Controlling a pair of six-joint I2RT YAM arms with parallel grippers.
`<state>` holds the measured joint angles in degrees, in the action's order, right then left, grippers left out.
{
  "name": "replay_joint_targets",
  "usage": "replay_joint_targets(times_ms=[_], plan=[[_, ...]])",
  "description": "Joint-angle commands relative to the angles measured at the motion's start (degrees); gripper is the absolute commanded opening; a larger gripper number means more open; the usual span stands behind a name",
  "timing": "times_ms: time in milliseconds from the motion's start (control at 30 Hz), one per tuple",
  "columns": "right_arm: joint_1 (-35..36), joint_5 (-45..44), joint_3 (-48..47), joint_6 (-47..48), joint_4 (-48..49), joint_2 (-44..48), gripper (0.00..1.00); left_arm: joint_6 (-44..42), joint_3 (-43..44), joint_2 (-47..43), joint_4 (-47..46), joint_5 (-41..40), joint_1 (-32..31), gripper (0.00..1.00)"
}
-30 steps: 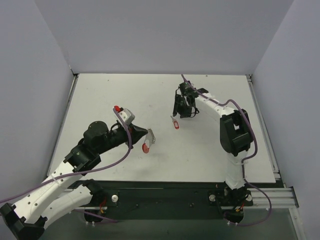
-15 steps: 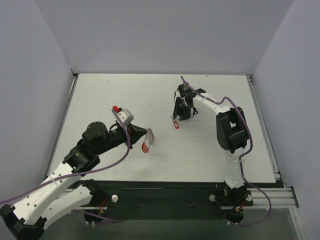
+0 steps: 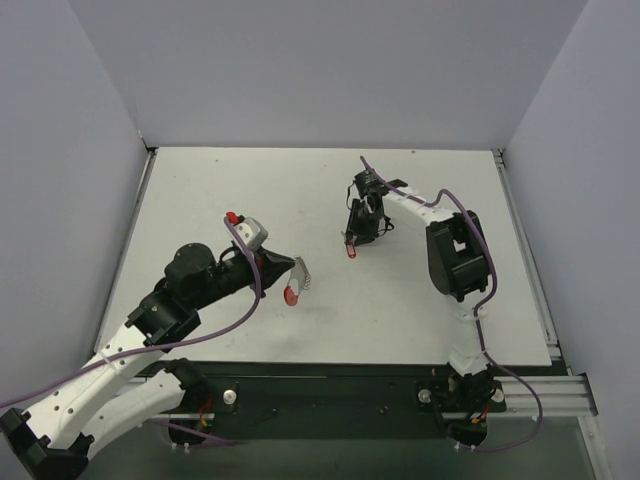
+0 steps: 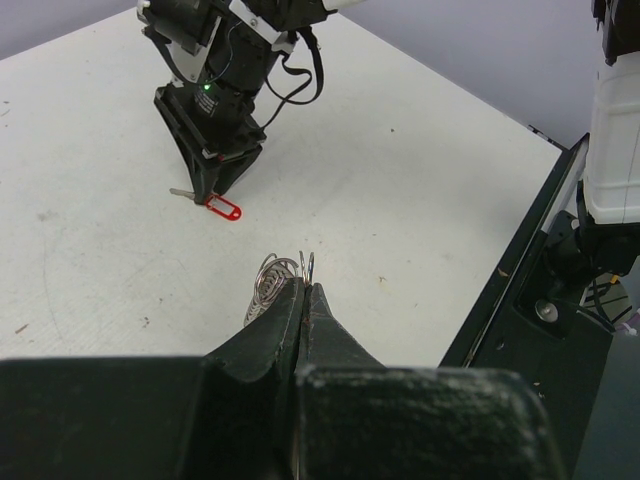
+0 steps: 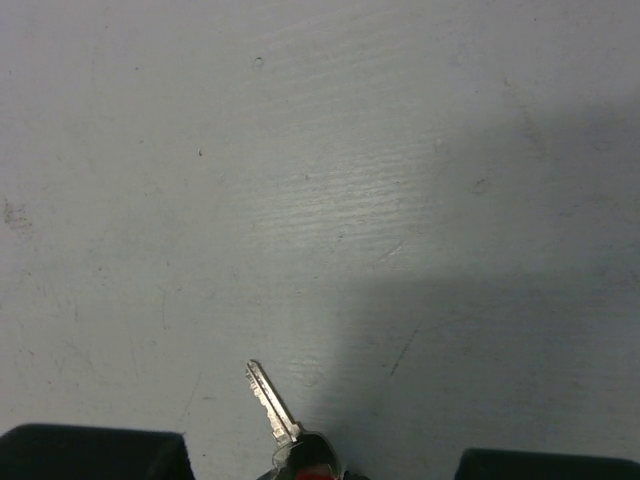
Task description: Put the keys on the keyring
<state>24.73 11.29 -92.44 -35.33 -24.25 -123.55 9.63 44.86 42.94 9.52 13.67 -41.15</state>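
The key lies flat on the table, its silver blade [image 5: 270, 400] pointing away and its red head [image 5: 312, 470] at the bottom edge of the right wrist view. It also shows in the top view [image 3: 350, 248] and the left wrist view [image 4: 222, 208]. My right gripper [image 5: 320, 458] is open and low over the key, with the head between its fingers [image 5: 90, 455]; the gripper shows in the top view too [image 3: 356, 232]. My left gripper [image 4: 306, 287] is shut on the keyring [image 4: 272, 284], whose silver ridged band sticks out past the tips. Its red arc [image 3: 291, 294] hangs below the left gripper [image 3: 292, 268].
The table's black front rail [image 4: 520, 270] and the right arm's base [image 4: 610, 150] are at the right of the left wrist view. Grey walls [image 3: 320, 70] enclose the white table [image 3: 420, 310] on three sides.
The right arm's elbow has swung left and the right gripper has settled a little closer over the key. The left arm and the keyring have not moved.
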Motion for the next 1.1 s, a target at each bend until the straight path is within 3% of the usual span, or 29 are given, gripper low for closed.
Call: replay_joint_targets(times_ms=[0, 200, 400, 800, 1067], plan=[[-0.3, 0.8, -1.2, -1.0, -1.6, -0.6, 0.25, -0.1, 1.4, -0.4, -2.3, -0.5, 0.0, 0.00], [-0.2, 1.2, -1.2, -1.0, -1.5, -1.2, 0.17, -0.2, 1.3, -0.4, -2.3, -0.6, -0.1, 0.00], [-0.3, 2.2, -1.0, -0.6, -1.2, -0.6, 0.00, -0.3, 1.2, -0.3, -2.4, -0.8, -0.1, 0.00], [2.3, 3.6, 3.1, 3.5, -0.9, 9.2, 0.00, -0.2, 1.2, 0.3, -2.5, -1.1, -0.1, 0.00], [5.7, 8.0, 3.9, 13.9, -4.0, 10.0, 0.00, -0.3, 1.4, 0.6, -2.4, -1.0, -0.1, 0.00]])
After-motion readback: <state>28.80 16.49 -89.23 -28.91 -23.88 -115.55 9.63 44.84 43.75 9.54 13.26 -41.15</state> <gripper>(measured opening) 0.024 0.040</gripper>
